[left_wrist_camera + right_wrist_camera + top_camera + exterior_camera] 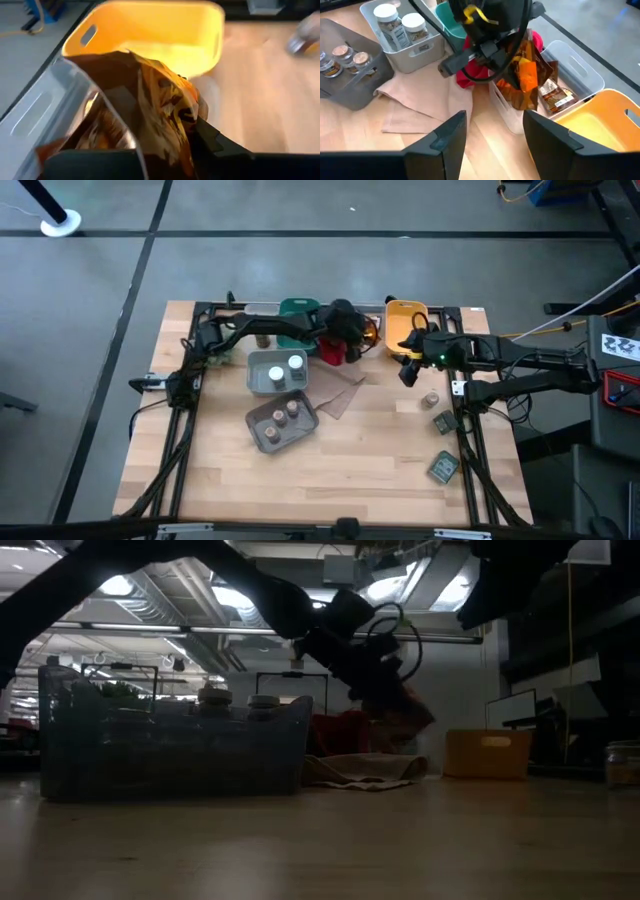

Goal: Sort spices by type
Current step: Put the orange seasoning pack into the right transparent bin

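Left tool (512, 75) clamped on orange-brown packet (525, 82), upper centre of high view, over clear bin (570, 67). Right tool (492, 135) open, empty, alongside. Risk: packet snagging on bin rim, falling to the surface.

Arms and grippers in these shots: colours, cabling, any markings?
Both arms are matte black, jointed tube links. The left gripper has a boxy black head with looping black cables and a yellow tag. The right gripper has two flat, dark angular fingers; a small green light glows on its arm in the high view.
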### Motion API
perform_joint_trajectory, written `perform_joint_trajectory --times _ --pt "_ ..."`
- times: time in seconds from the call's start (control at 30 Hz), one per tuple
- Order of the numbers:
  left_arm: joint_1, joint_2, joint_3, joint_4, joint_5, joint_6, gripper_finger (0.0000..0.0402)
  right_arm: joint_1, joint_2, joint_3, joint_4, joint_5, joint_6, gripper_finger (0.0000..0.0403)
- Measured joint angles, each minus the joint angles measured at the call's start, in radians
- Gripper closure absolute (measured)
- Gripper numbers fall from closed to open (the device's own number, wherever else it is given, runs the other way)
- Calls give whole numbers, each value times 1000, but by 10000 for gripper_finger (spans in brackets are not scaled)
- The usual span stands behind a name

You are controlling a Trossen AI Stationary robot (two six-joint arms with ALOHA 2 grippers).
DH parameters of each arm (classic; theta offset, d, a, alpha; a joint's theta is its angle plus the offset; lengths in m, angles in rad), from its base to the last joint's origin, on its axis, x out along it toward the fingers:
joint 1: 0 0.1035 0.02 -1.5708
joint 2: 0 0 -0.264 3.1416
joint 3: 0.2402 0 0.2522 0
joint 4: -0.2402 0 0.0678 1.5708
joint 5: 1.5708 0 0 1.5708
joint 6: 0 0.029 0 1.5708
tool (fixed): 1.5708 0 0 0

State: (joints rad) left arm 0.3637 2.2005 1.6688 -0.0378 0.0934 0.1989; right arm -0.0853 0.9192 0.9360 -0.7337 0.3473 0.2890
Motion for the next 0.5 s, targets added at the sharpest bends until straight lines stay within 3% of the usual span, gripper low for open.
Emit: perform_joint_trajectory --times 0.33,0.5 --pt "-2 1 0 -71 -57 71 356 0 0 0 -1 -2 2 207" --pt "-10 1 0 -70 -57 87 331 0 0 0 -1 -66 3 207"
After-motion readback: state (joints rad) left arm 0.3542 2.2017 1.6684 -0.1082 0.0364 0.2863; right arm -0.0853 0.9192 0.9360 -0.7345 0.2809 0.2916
